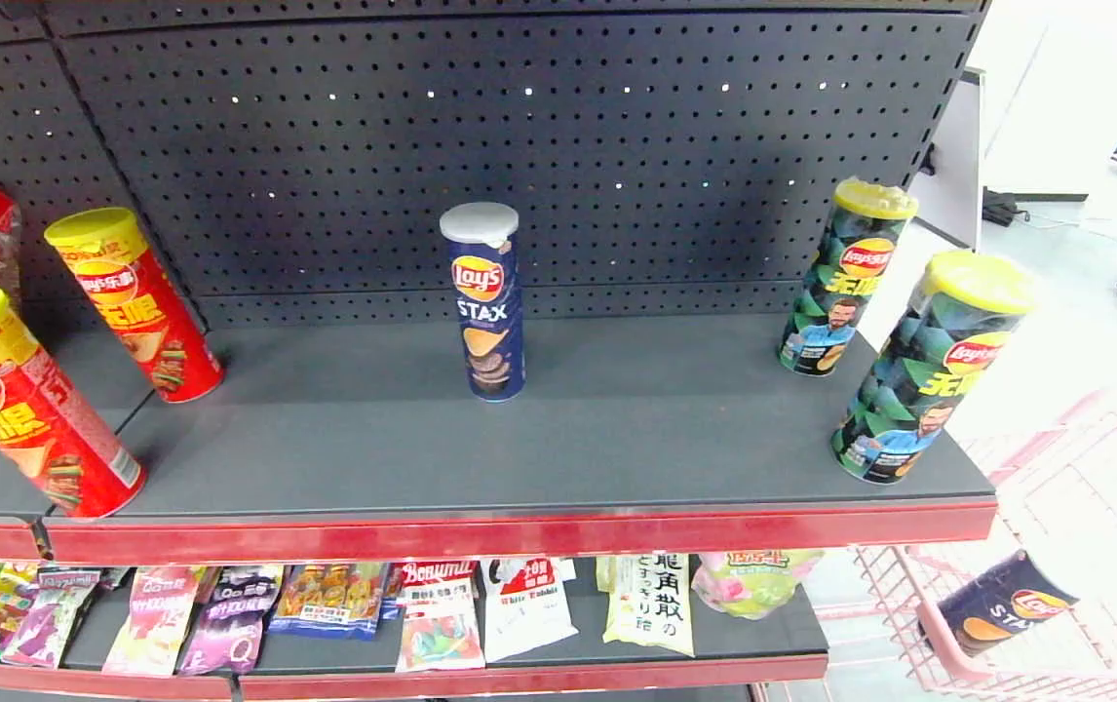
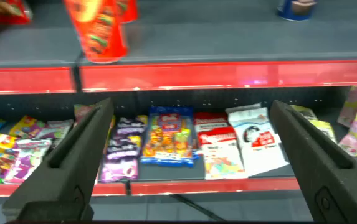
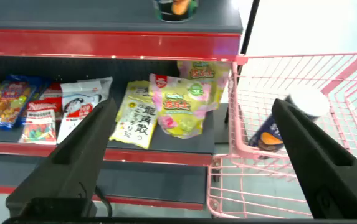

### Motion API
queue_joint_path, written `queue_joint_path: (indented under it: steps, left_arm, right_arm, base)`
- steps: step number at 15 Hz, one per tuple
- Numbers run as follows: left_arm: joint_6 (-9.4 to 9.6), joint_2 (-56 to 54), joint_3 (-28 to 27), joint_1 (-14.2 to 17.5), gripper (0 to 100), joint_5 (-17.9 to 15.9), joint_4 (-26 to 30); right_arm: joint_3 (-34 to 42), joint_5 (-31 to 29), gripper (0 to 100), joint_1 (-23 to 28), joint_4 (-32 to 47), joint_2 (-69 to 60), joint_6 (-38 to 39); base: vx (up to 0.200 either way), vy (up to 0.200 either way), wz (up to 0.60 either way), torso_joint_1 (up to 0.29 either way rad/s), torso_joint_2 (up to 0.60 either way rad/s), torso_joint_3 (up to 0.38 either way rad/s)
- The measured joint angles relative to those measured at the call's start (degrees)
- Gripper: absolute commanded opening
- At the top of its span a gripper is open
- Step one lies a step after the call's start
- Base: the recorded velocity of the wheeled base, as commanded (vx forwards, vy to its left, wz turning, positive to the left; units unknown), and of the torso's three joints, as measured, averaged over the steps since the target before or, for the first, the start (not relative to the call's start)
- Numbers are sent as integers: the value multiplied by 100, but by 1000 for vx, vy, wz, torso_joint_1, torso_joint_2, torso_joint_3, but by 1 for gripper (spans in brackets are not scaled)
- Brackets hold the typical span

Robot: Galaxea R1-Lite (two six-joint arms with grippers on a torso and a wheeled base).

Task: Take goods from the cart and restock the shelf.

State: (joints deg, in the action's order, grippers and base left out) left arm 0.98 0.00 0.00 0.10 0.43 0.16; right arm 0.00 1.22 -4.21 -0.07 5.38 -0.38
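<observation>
A dark blue chip can (image 1: pixel 483 302) stands upright in the middle of the upper shelf (image 1: pixel 558 458). A second blue can (image 1: pixel 1002 604) lies tilted in the pink cart (image 1: pixel 1095 507) at the lower right. In the right wrist view that can (image 3: pixel 287 121) leans inside the cart (image 3: pixel 228 149), and my right gripper (image 3: pixel 194 102) is open, empty, and held before the lower shelf beside the cart. My left gripper (image 2: pixel 190 106) is open and empty too, facing the lower shelf's snack bags (image 2: pixel 169 137), below the upper shelf's red edge (image 2: pixel 228 74).
Two red cans (image 1: pixel 134 304) (image 1: pixel 22 405) stand at the upper shelf's left and two green cans (image 1: pixel 846 278) (image 1: pixel 929 366) at its right. Bare shelf lies either side of the middle blue can. Several snack bags (image 1: pixel 442 614) line the lower shelf.
</observation>
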Motion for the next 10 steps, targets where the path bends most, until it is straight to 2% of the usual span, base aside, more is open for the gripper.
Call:
queue_joint_path:
  steps: [9, 10]
  left_arm:
    - [-5, 0, 0, 1, 100, 0, 2]
    - [-5, 0, 0, 0, 100, 0, 2]
  right_arm:
    - [0, -2, 100, 2, 0, 0, 6]
    - [0, 0, 100, 2, -2, 0, 6]
  base:
    - [0, -200, 0, 4, 2, 5]
    - [0, 0, 0, 0, 0, 0]
